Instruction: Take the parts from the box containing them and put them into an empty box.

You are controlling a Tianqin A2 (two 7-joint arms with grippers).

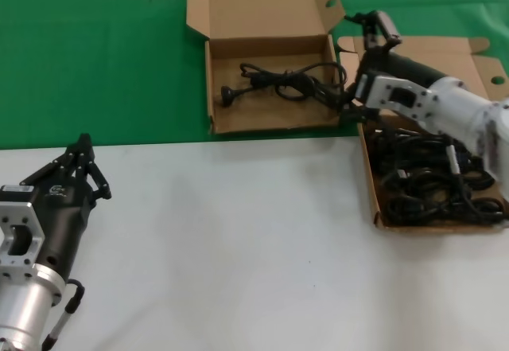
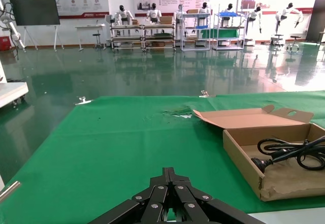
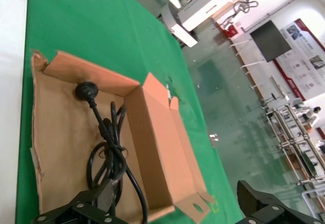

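The narrower cardboard box (image 1: 211,88) lies open on the green cloth with one looped black cord (image 1: 278,84) in it. The wider box (image 1: 367,176) to its right holds a heap of black cords (image 1: 429,184). My right gripper (image 1: 355,64) hangs open over the wall between the two boxes and holds nothing. In the right wrist view its jaws stand wide apart (image 3: 172,191) astride the narrower box's side wall (image 3: 152,132), one finger close by the cord (image 3: 109,148). My left gripper (image 1: 82,146) rests shut and empty at the near left, its tips (image 2: 170,172) pointing over the cloth.
Both lids stand open behind their boxes, and a holed lid tab (image 1: 330,5) juts beside my right gripper. The green cloth (image 1: 95,56) covers the far half; the white tabletop (image 1: 238,239) fills the near half. The left wrist view shows the narrower box (image 2: 244,158) off to one side.
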